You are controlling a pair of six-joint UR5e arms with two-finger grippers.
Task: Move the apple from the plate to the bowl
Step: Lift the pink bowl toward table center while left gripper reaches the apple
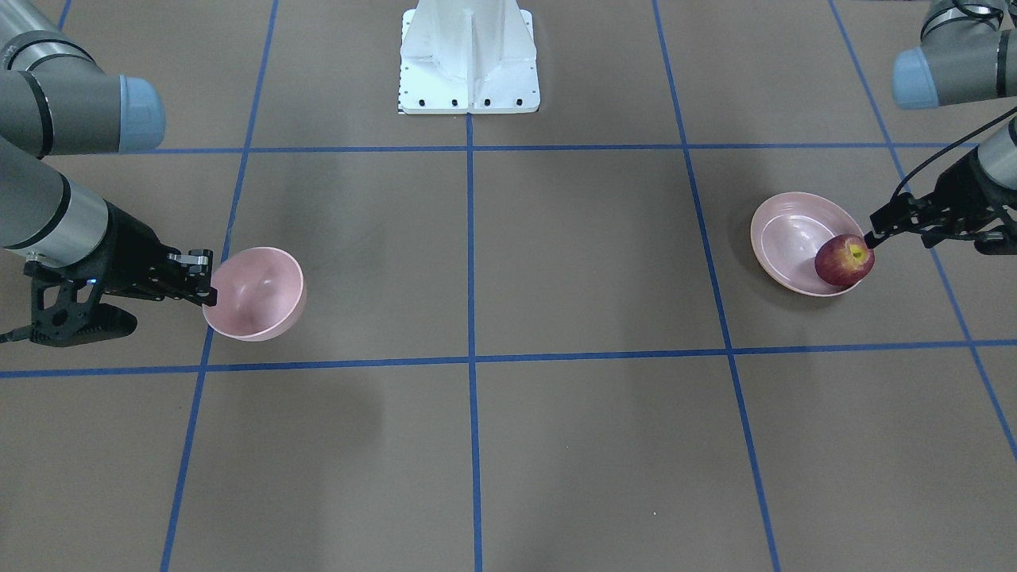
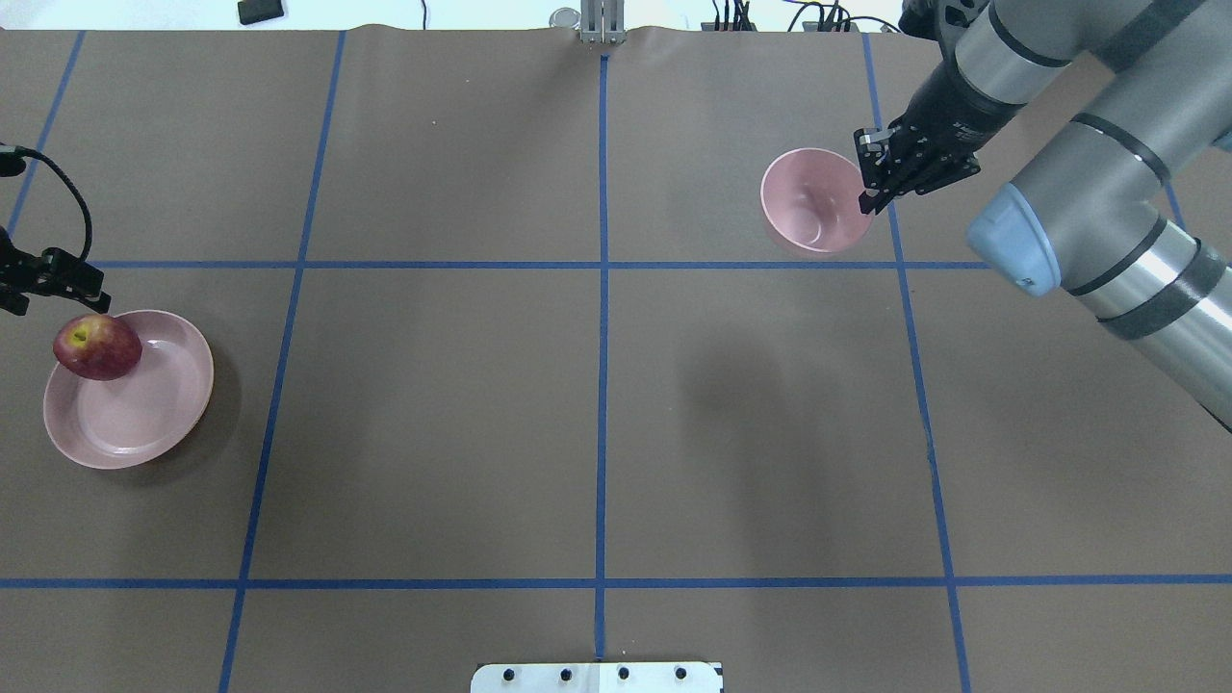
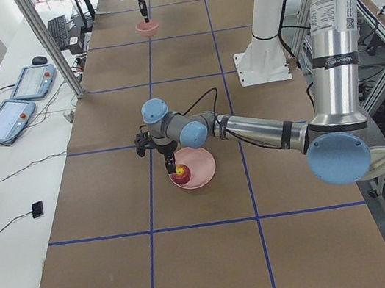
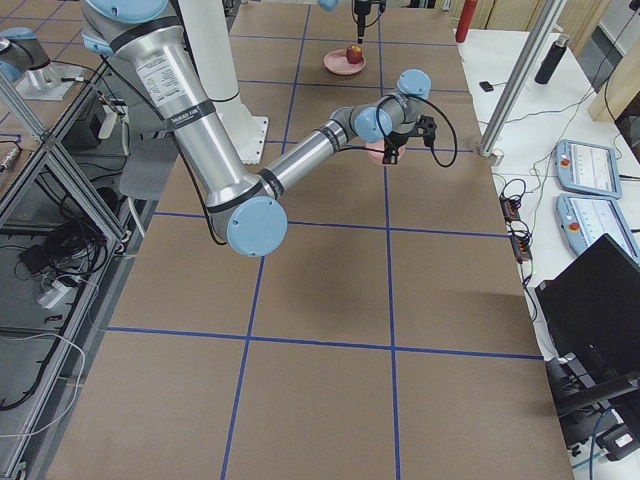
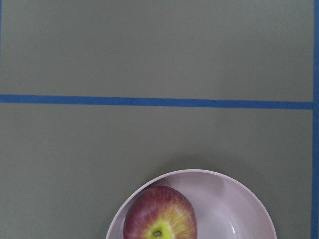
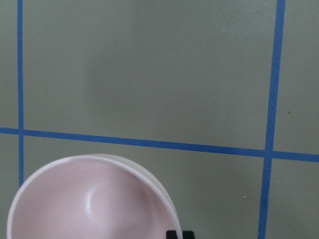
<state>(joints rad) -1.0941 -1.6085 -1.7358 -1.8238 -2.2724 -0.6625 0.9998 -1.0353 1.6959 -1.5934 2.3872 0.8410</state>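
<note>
The dark-red apple (image 1: 844, 260) (image 2: 96, 346) (image 5: 159, 214) lies on the far edge of the pale-pink plate (image 1: 783, 238) (image 2: 144, 414) (image 5: 234, 209), on my left side. My left gripper (image 1: 874, 226) (image 2: 58, 289) hangs just above the apple, apart from it, and looks open and empty. The small pink bowl (image 1: 258, 294) (image 2: 813, 197) (image 6: 75, 204) is far away on my right side. My right gripper (image 1: 210, 290) (image 2: 869, 192) is shut on the bowl's rim, and the bowl looks slightly tilted.
The white robot base (image 1: 469, 56) (image 2: 597, 677) stands at the table's middle edge. Blue tape lines divide the brown table top (image 2: 597, 385) into squares. Operator pendants (image 3: 6, 121) lie on a side bench beyond the table.
</note>
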